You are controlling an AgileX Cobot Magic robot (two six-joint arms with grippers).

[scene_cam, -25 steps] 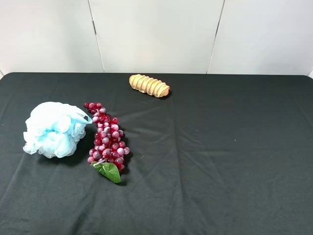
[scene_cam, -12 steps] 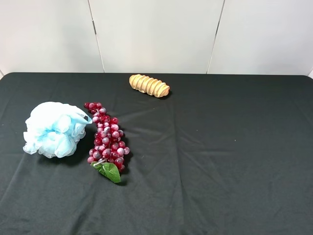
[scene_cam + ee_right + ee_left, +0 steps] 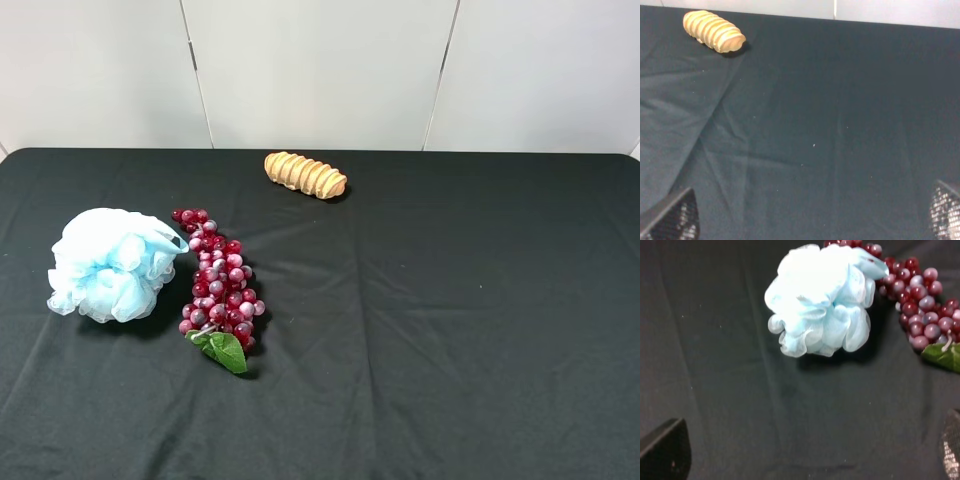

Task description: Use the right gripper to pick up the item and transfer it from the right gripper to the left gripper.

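Exterior high view shows a table draped in black cloth, with neither arm visible over it. At the left side of the table lies the light-blue mesh bath pouf, a ruffled ball resting on the cloth, with a small blue ribbon loop sticking out toward the grapes. Just beside the pouf lies a bunch of dark-red grapes, stretched out lengthwise, its green leaf at the end nearest the camera. The loop reaches the upper part of the bunch, though I cannot tell whether the two touch. Well apart from both, near the back edge by the white wall panels, lies a ribbed tan oblong piece.

Left wrist view looks down on the pouf with the grapes close against it. The left gripper shows only its two dark fingers at the frame corners, spread wide with nothing between them but bare cloth.

Right wrist view looks over bare cloth with the ribbed piece far off. The right gripper has its fingers set wide apart too, holding nothing; the pouf is outside this view
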